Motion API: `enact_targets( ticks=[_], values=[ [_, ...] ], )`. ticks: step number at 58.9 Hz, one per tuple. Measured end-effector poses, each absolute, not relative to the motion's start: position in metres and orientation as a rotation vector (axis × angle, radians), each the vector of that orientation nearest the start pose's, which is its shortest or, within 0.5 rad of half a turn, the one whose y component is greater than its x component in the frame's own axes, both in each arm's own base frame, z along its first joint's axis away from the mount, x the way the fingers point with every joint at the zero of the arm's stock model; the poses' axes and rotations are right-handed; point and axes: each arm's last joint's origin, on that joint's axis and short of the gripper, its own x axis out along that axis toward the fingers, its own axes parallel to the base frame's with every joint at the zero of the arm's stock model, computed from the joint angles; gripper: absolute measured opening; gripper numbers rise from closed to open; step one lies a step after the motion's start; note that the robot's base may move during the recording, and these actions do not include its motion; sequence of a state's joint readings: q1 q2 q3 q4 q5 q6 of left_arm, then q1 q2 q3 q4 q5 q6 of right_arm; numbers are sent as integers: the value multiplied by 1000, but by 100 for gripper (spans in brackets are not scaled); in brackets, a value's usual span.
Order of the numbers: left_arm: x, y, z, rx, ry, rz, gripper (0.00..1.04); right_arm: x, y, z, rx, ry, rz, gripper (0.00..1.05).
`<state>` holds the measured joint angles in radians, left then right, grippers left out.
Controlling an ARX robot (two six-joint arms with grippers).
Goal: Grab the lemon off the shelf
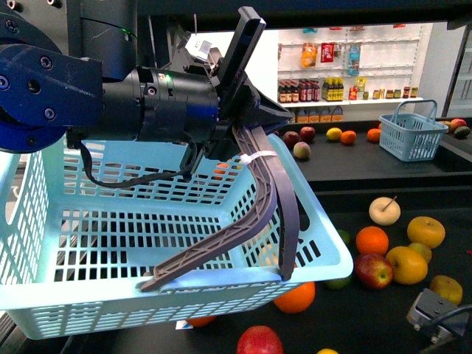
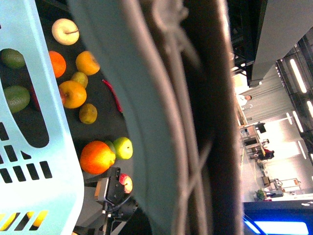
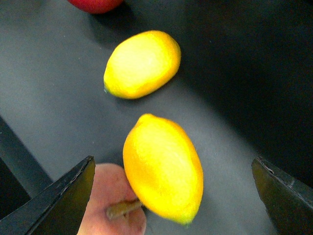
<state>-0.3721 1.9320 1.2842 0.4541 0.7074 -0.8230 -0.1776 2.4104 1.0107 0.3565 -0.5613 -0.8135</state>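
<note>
Right wrist view. The right tool [image 3: 173,164] hung above the shelf worktop [image 3: 54,88] with its fingers [image 3: 73,196] spread wide and nothing between the pads. The nearer lemon [image 3: 164,169] lay on the dark surface directly below, inside the gap and somewhat closer to one finger than to the other. Its long axis ran roughly crosswise to the line joining the two fingers, so closing them would probably meet the fruit across its narrow girth. A second lemon [image 3: 142,63] lay just beyond, apart from the first and outside the gap. A pale pink stemmed fruit [image 3: 115,196] sat against the nearer lemon on the side of the closer finger, and that finger could strike it on descent.

Front view. The left tool [image 1: 265,70] carried the light blue basket [image 1: 110,243] by its grey handles [image 1: 273,199], well off the fruit. Whether its fingers pressed on them could not be told. The left arm was judged the nearer.
</note>
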Motion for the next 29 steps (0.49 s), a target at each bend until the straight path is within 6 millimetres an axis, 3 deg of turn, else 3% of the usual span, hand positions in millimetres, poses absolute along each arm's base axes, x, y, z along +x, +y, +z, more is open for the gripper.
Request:
enact_targets(
  ticks=[29],
  values=[
    [396,-175,233,-771,631,-932,7,388,-22,-56,-437,794,779,97]
  ],
)
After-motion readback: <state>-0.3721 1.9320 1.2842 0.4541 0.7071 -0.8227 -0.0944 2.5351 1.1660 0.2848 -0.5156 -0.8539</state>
